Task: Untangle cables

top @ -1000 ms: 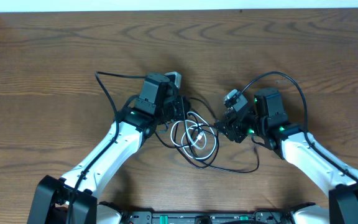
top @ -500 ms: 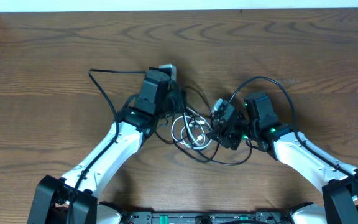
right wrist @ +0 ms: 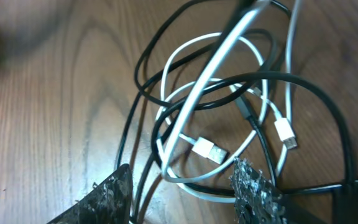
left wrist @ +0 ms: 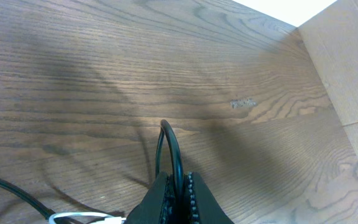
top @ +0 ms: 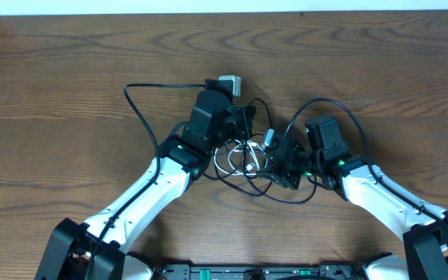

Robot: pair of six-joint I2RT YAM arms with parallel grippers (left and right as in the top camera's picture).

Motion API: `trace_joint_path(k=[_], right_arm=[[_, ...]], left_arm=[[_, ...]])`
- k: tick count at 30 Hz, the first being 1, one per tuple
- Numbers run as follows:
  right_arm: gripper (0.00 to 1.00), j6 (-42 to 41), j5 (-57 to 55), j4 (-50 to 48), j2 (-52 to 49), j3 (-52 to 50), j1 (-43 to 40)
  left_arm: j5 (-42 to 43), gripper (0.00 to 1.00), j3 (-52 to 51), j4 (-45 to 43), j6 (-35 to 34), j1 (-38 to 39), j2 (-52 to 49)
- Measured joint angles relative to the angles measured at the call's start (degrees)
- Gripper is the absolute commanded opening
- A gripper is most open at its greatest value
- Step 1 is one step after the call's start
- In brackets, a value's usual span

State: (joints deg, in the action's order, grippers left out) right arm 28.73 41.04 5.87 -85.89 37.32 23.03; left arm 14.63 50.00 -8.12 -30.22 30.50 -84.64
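Observation:
The black cable [top: 286, 201] and the white cable [top: 225, 162] lie tangled in a heap between my two arms in the overhead view. My left gripper [top: 243, 124] is shut on a loop of the black cable [left wrist: 169, 140], held upright between its fingers [left wrist: 178, 186]. My right gripper [top: 277, 159] is open and low over the heap. Strands of the white cable [right wrist: 207, 81] and the black cable [right wrist: 303, 84] run between its jaws [right wrist: 188, 193]. A white USB plug [right wrist: 207, 150] and a smaller white plug [right wrist: 286, 134] lie inside the coil.
Thicker black arm cables arch out from each wrist, one on the left [top: 134, 97] and one on the right [top: 352, 105]. The wooden table [top: 68, 70] ends at a white back edge. A pale wall panel [left wrist: 347, 56] shows at the table's left side.
My left gripper has moved up and right with the black cable, farther from the right gripper. My right gripper has moved slightly left over the heap.

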Motion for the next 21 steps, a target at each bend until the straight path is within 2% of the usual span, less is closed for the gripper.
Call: trace_joint_path(k=[4,6,8,9,11,14,21], right_arm=[[0.49,2.84,2.03,0.87,0.00,0.00,0.00],[0.38,3.54,2.54,0.31,0.00,0.00,0.00],[0.33,3.82,2.69,-0.63,0.00,0.00,0.04],[0.27,4.02,2.84,-1.88,0.00,0.00,0.04],[0.21,3.74,2.95,-3.28,0.00,0.00,0.04],[0.02,2.99,2.91,-4.83,0.00,0.00,0.04],[0.01,0.28,-0.22,-5.27,0.00,0.00,0.04]], left_arm=[[-0.17,0.08,0.00,0.24,-0.02,0.00,0.00],[-0.13,0.08,0.00,0.07,-1.51,0.20,0.00],[-0.15,0.08,0.00,-0.70,-2.19,0.70,0.00],[-0.09,0.08,0.00,-1.29,-2.51,0.92,-0.02],[0.46,0.08,0.00,-3.19,-2.99,2.47,-0.02],[1.01,0.08,0.00,-4.13,-3.04,3.32,-0.02],[1.55,0.08,0.00,-3.54,-2.99,3.37,-0.02]])
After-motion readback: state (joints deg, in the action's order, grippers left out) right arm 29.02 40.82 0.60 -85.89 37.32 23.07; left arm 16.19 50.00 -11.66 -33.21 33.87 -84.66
